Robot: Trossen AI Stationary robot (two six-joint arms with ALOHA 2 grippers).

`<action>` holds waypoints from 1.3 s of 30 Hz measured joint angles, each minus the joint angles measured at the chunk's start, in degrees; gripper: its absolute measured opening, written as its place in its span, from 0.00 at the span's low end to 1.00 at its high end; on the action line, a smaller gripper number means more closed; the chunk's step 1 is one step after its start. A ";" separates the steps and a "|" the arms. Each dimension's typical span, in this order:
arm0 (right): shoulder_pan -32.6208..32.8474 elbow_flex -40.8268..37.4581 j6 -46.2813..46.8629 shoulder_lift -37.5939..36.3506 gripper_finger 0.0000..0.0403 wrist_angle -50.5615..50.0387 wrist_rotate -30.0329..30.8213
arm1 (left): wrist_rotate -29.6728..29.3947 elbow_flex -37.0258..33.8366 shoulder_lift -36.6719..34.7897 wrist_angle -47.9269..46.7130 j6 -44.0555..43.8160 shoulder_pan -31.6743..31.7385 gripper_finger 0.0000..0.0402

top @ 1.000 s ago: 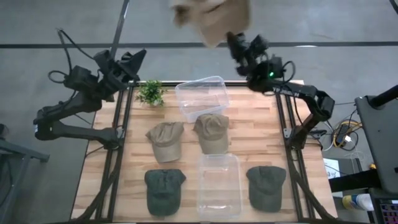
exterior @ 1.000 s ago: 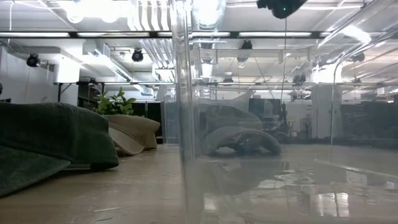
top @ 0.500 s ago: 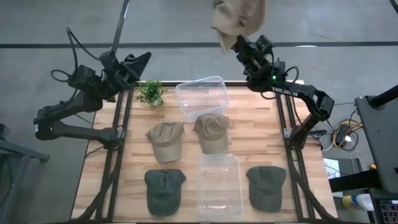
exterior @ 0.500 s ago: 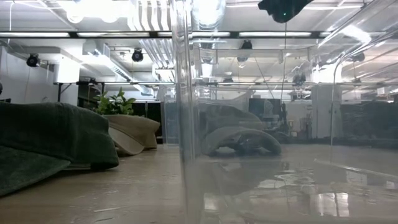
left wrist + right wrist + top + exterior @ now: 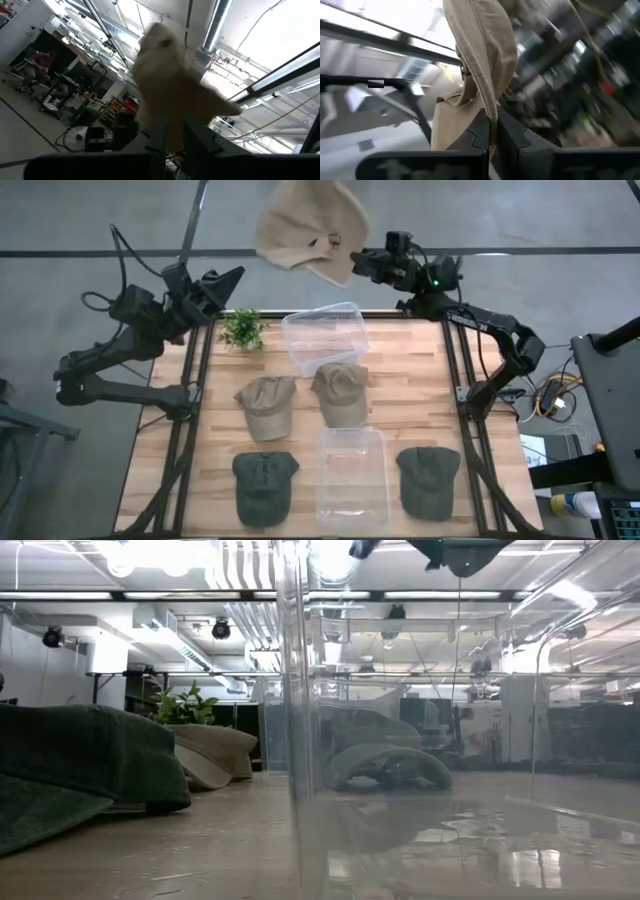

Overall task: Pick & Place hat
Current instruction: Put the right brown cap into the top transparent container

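Note:
A tan hat (image 5: 305, 230) is lifted high beyond the table's far edge, with my right gripper (image 5: 356, 262) shut on it; the left wrist view shows the same hat (image 5: 165, 95) blurred. My left gripper (image 5: 228, 278) is raised off the table's far left corner, pointing at the hat with a narrow gap between its fingers and nothing in it. On the table lie a tan hat (image 5: 267, 405), an olive-tan hat (image 5: 340, 392) and two dark green hats (image 5: 264, 485) (image 5: 428, 478), each resting crown up. My right gripper pinches the hat's stitched rim edge (image 5: 487, 107) between its two fingers. The fingers point toward the table's left, slanting upward. The hat is lifted clear of everything and spreads out beyond the fingertips, loose and slack.
A clear container (image 5: 325, 335) stands at the table's far middle and a second one (image 5: 351, 475) near the front edge, its wall (image 5: 300, 740) filling the low view. A small green plant (image 5: 241, 328) stands at the far left.
My right gripper has rolled its wrist and swung round to point toward the table's left, staying shut. The tan hat swung with it, first a little to the right, then over to the left of the gripper.

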 joint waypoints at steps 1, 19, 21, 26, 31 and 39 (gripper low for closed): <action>-0.73 -0.08 0.54 -0.38 0.02 -3.29 -1.18 | 0.02 0.00 -0.19 -0.90 -0.25 0.00 0.13; -13.59 -0.06 -13.64 -6.00 0.03 -54.65 -24.50 | 1.77 0.00 -3.66 -13.45 -2.27 -0.04 0.13; -14.11 -0.09 -18.48 -6.00 0.03 -61.74 -24.67 | 1.77 0.00 -3.87 -13.71 -2.27 -0.04 0.13; -15.37 -0.61 -28.63 -6.00 0.03 -74.36 -24.26 | 1.77 0.00 -4.26 -13.76 -2.27 -0.04 0.13; -15.37 -3.38 -31.72 -5.98 0.03 -76.12 -22.37 | 1.78 0.00 -4.24 -13.91 -2.27 -0.04 0.13; -14.89 -11.30 -33.47 -5.94 0.03 -75.33 -19.65 | 1.77 0.00 -4.24 -13.93 -2.27 -0.04 0.13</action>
